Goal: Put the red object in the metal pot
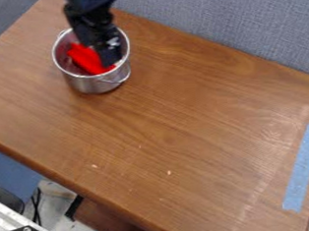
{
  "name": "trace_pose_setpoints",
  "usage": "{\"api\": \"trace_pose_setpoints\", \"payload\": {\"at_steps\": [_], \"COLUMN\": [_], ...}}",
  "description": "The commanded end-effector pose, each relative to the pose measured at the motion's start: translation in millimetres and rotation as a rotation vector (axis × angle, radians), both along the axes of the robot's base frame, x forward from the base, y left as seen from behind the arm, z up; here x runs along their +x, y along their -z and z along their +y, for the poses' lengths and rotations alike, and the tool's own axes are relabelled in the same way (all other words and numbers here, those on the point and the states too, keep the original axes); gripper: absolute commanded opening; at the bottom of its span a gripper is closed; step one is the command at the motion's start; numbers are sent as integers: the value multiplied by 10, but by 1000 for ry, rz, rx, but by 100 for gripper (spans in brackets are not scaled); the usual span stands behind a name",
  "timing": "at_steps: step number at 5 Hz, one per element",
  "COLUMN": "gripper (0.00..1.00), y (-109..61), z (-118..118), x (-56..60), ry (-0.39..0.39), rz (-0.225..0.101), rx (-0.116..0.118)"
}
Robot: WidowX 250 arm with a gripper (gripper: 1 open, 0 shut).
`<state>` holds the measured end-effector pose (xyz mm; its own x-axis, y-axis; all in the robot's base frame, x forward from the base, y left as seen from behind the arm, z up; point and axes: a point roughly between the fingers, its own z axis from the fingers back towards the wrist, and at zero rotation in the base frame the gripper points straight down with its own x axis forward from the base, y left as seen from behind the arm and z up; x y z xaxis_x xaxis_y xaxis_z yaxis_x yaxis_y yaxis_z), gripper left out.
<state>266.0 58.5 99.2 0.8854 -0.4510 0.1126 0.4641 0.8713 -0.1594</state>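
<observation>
No readable text, label or number anywhere

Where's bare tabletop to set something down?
Most of the wooden table is bare: everything between the metal pot at the far left corner and the blue tape strip on the right edge. Crowded only at the pot, where the open gripper hangs over the red object.
</observation>
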Motion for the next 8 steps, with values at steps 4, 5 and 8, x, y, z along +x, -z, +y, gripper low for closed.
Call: {"api": "trace_pose_setpoints", "payload": {"at_steps": [4, 5, 8], "gripper": [100, 100, 100], "y": [-313, -471, -530], "z": [-255, -310, -160], "x": [472, 387, 274], "ry": [-76, -130, -168], "rz": [-69, -69, -73], "rx": [-43, -36, 14]}}
